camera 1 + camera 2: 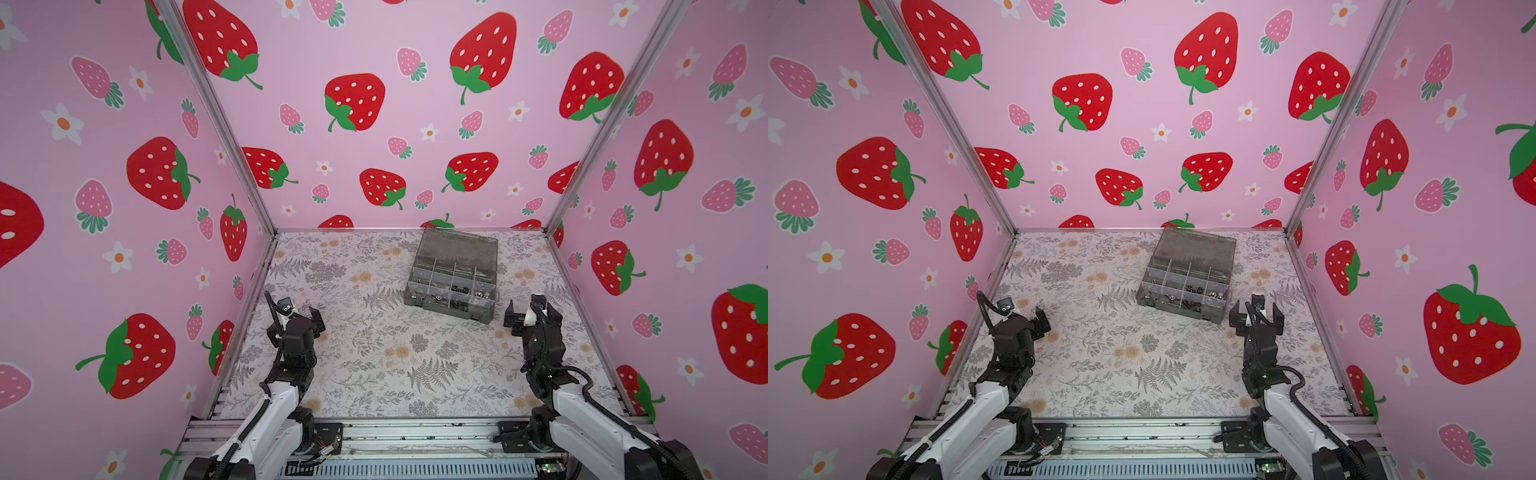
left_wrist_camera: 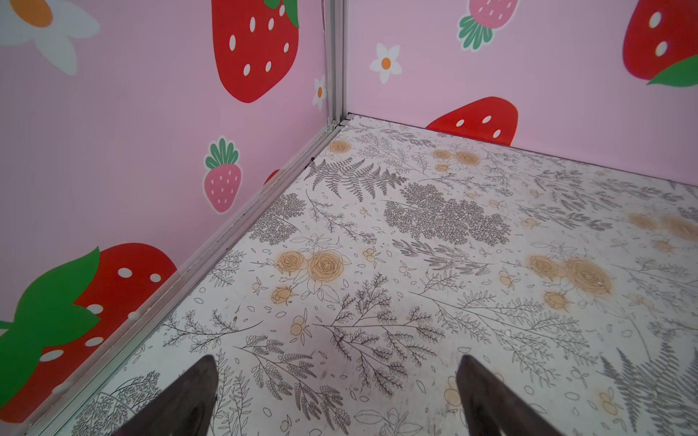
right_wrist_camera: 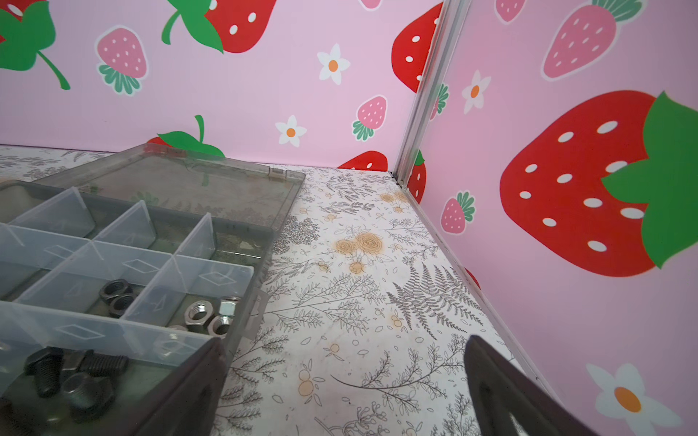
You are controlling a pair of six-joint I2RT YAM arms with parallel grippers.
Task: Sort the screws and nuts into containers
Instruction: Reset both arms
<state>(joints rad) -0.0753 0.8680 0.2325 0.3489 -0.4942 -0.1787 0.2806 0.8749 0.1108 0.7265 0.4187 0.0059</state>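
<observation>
The containers are the compartments of a smoky grey organiser box [image 1: 449, 309] [image 1: 1183, 309] standing at the back right of the mat with its lid [image 3: 181, 185] open. In the right wrist view, black screws [image 3: 75, 370] lie in a near compartment. Black nuts [image 3: 117, 296] and silver nuts [image 3: 206, 315] lie in the compartments behind it. My right gripper [image 1: 532, 316] [image 3: 343, 343] is open and empty, just right of the box's near right corner. My left gripper [image 1: 297, 320] [image 2: 336, 362] is open and empty over bare mat, far left of the box.
The floral mat [image 1: 374, 353] is closed in by pink strawberry walls on three sides. Aluminium posts [image 1: 266, 220] stand in the back corners. A metal rail [image 1: 415, 436] runs along the front edge, where both arm bases are mounted.
</observation>
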